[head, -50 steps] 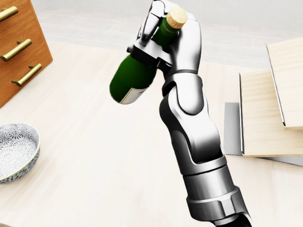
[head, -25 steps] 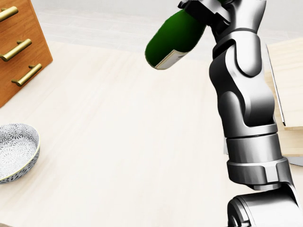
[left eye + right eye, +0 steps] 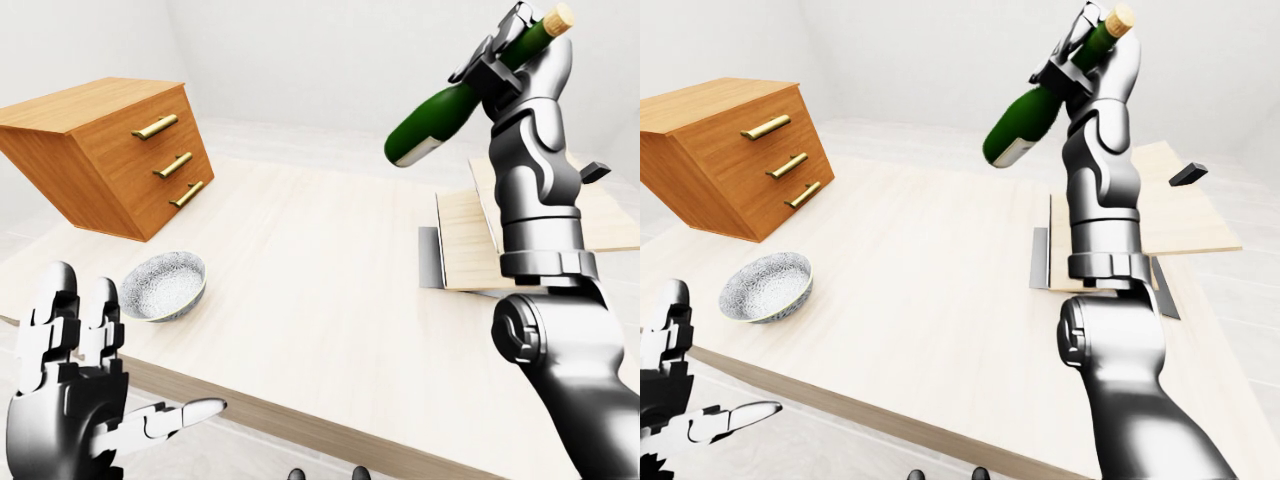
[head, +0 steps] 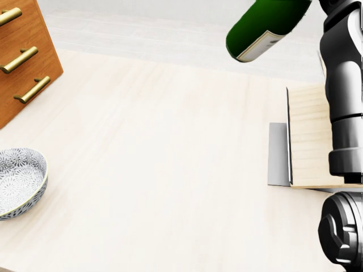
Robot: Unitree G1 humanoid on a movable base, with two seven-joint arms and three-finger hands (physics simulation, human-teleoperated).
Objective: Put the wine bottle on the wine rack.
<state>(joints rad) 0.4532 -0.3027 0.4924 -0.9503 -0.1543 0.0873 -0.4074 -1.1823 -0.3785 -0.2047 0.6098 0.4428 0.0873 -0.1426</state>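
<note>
Green glass wine bottle (image 3: pixel 445 105) is up in the air at the upper right of my left-eye view, tilted with the corked neck pointing up-right and the base hanging down-left. My right hand (image 3: pixel 520 50) has its fingers wrapped around the neck. Below it, right side of frame, sits the wine rack (image 3: pixel 1160 215), a pale wood slab thing on the light wood worktop (image 4: pixel 159 170). My left hand (image 3: pixel 75 400) is at lower left, fingers spread, holding nothing. Patterned bowl (image 3: pixel 165 286) and wooden drawer unit (image 3: pixel 110 155) sit on the left.
</note>
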